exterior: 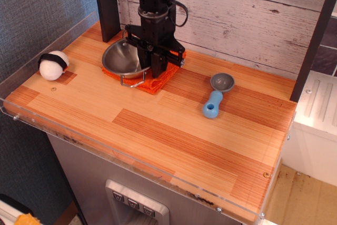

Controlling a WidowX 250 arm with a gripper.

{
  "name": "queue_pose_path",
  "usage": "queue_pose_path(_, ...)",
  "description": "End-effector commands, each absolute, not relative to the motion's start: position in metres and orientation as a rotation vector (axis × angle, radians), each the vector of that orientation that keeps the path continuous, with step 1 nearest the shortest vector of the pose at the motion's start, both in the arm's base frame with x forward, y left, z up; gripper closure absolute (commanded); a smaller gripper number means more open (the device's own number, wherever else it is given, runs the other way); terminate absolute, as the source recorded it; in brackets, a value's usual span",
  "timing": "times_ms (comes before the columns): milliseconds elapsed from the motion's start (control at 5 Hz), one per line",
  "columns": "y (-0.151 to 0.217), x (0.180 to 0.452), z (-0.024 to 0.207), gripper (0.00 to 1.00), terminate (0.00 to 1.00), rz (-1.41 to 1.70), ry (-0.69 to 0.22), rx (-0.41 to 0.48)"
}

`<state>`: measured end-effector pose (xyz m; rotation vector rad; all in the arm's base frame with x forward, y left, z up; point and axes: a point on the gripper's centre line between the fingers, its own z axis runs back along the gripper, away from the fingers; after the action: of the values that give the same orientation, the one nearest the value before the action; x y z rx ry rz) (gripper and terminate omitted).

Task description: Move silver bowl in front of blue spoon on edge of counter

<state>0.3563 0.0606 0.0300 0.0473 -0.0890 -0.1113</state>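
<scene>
The silver bowl (121,58) sits at the back left of the counter (174,135), over an orange cloth (152,82), and it looks tilted, with a wire handle at its front. My gripper (152,69) comes down from above and is shut on the bowl's right rim, one finger inside and one outside. The blue spoon (213,104) lies to the right of the bowl, apart from it. Its grey scoop (222,81) points toward the back wall and its handle toward the front.
A white ball with a black band (52,65) lies at the far left. A dark post (108,3) stands behind the bowl against the white plank wall. A clear acrylic rim (131,159) runs along the counter's front and left edges.
</scene>
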Motion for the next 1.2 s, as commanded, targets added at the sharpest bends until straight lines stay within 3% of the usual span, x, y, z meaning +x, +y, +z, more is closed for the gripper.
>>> queue_pose_path(0, 0.086, 0.351, 0.088, 1.0, 0.0, -0.062, -0.208, 0.062)
queue_pose_path(400, 0.086, 0.306, 0.138, 1.0, 0.0, -0.026, -0.188, 0.033)
queue_pose_path(600, 0.062, 0.281, 0.137, 1.0, 0.0, -0.064, -0.166, -0.012)
queue_pose_path(1000, 0.004, 0.255, 0.107, 1.0, 0.0, -0.185, -0.082, 0.03)
